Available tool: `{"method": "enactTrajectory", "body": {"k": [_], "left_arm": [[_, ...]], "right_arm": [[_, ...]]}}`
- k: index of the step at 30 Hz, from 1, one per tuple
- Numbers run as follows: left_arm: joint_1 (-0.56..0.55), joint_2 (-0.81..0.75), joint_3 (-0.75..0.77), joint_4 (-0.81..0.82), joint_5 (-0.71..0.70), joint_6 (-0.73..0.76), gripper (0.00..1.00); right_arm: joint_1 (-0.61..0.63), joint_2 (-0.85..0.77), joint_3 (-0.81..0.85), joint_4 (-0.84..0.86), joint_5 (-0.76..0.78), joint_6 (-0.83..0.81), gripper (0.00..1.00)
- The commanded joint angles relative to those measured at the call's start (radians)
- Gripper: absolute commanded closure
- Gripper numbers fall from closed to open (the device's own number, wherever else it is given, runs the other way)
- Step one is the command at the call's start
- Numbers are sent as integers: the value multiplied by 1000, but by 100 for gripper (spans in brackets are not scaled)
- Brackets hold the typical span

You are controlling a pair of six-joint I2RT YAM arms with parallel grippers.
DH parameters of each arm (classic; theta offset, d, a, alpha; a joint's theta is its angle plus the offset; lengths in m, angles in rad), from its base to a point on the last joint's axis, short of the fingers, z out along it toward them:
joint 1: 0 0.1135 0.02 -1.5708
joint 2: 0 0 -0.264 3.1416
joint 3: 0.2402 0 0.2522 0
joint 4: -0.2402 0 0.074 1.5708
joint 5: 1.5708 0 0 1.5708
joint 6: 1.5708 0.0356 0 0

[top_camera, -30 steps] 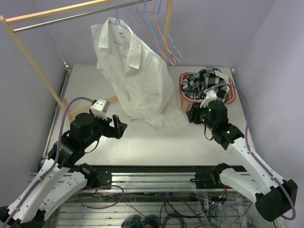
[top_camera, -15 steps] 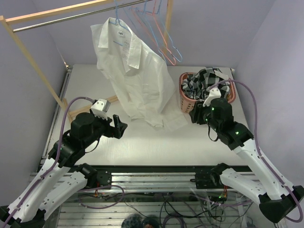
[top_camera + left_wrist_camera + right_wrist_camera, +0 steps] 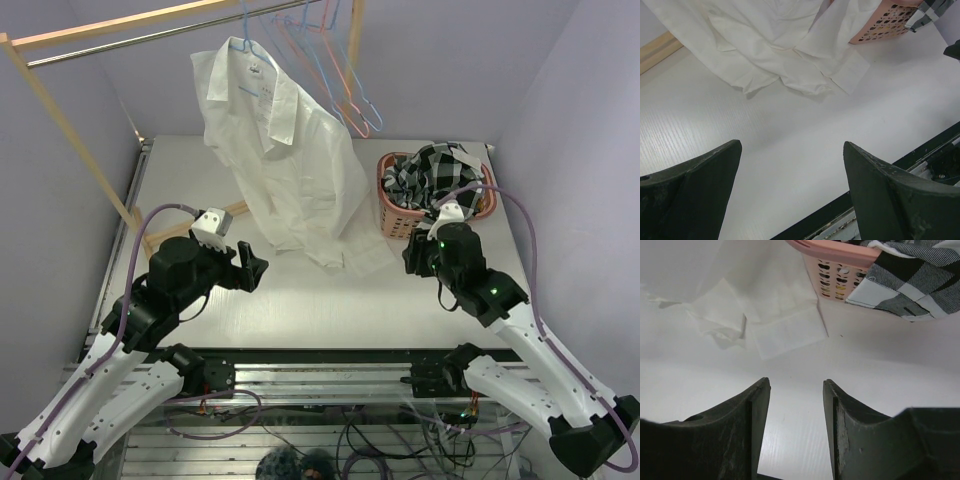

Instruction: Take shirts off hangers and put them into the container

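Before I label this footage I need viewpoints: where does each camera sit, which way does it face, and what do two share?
Top external: above and behind the arms, looking down on the table; both show, left gripper and right gripper open.
Left wrist: on the left arm, facing past its own fingers toward the white shirt and pink basket.
Right wrist: on the right arm, facing between its fingers at the basket and checked shirt.
Shared: both wrist views show the white shirt's hem and the basket.
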Motion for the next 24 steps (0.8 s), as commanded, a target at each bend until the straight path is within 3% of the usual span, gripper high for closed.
{"method": "enactTrajectory", "body": {"k": [1, 6, 10, 11, 13, 16, 19, 24], "left_arm": [[-7, -2, 1, 4, -10, -4, 6], [-7, -6, 0, 4, -12, -4, 6], [-7, 6, -1, 6, -6, -3, 6], [-7, 12, -1, 7, -3, -1, 6], [-7, 21, -1, 9, 3, 0, 7], [-7, 21, -1, 7, 3, -1, 8], [-7, 4, -1, 6, -7, -4, 8], [-8, -24, -1, 3, -17, -7, 10]], "right_arm": [[5, 12, -17, 6, 43, 26, 53], [5, 21, -14, 9, 4, 18, 53], [5, -24, -25, 77, -209, -16, 56], [5, -35, -34, 112, -304, -26, 59], [4, -28, -23, 172, -487, -32, 75], [6, 50, 101, 174, -591, -27, 98], [8, 141, 287, 140, -564, -55, 98], [8, 279, 579, 104, -472, -103, 85]]}}
